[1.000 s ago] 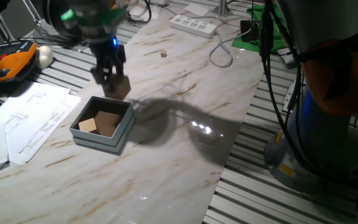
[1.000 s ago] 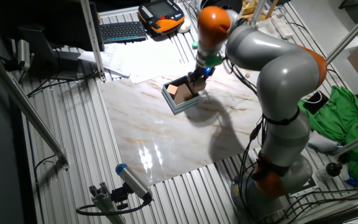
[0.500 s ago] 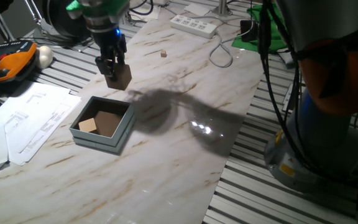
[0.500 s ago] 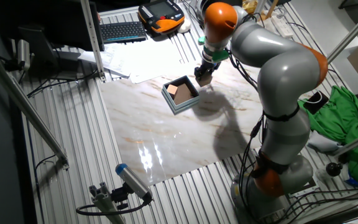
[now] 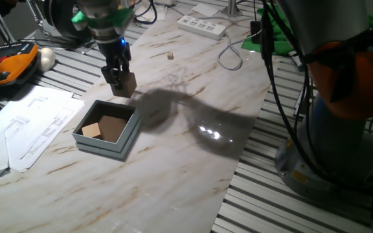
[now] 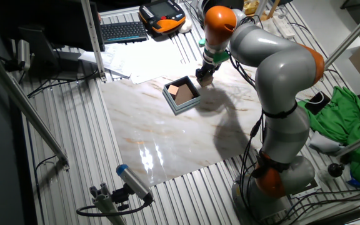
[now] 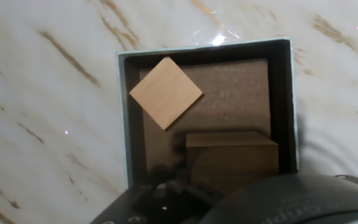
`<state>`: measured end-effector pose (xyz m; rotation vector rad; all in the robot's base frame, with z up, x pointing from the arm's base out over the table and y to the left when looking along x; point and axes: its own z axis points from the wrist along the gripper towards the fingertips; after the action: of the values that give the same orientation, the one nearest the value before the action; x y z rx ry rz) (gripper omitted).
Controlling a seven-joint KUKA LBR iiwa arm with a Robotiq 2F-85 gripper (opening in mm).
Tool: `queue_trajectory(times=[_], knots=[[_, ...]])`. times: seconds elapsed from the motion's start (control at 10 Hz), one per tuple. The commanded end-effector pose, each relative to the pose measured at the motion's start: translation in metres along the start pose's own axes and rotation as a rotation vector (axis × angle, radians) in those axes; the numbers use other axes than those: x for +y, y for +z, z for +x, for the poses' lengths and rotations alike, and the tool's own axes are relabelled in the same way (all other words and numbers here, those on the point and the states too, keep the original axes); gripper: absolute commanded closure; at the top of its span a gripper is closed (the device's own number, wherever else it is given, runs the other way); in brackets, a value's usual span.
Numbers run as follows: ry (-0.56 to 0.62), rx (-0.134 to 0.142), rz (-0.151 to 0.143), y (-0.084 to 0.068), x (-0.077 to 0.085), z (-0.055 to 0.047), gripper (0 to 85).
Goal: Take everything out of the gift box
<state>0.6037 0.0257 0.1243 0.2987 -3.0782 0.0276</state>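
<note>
The grey-blue gift box [image 5: 127,139] sits open on the marble table, with one light-tan wooden block [image 5: 91,130] lying in its left corner. My gripper [image 5: 118,79] hangs just beyond the box's far side, shut on a second wooden block [image 5: 127,85] held low over the table. From the other side, the gripper [image 6: 204,75] stands right of the gift box [image 6: 184,105]. The hand view looks down into the gift box [image 7: 123,124]: the loose block [image 7: 166,92] rests at an angle on the brown floor, and the held block [image 7: 232,158] fills the foreground.
White paper sheets [image 5: 24,129] lie left of the box. A tiny tan cube [image 5: 171,56], a grey cable [image 5: 228,55] and a power strip [image 5: 203,26] are at the table's far end. An orange pendant [image 5: 11,65] rests at the left.
My gripper carried the held block from the box's far edge and further away from the box, then came down slightly. The box and the block inside it stayed put.
</note>
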Motion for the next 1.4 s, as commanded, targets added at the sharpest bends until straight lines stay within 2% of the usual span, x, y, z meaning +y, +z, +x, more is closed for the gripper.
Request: queue_trajectory(times=[0.0, 0.2, 0.4, 0.5, 0.6, 0.7, 1.2, 1.3], knots=[[-0.001, -0.004, 0.001, 0.008, -0.003, -0.002, 85.0], [-0.013, -0.004, 0.008, 0.024, -0.009, -0.004, 85.0], [-0.015, -0.003, 0.007, 0.032, -0.011, -0.001, 85.0], [-0.011, -0.003, 0.015, 0.034, -0.011, 0.0, 68.0], [-0.005, 0.0, 0.015, 0.034, -0.011, 0.0, 68.0], [-0.002, 0.0, 0.015, 0.036, -0.01, 0.0, 51.0], [0.016, -0.031, 0.017, 0.048, 0.0, 0.004, 51.0], [0.022, -0.026, 0.019, 0.046, 0.0, 0.004, 34.0]])
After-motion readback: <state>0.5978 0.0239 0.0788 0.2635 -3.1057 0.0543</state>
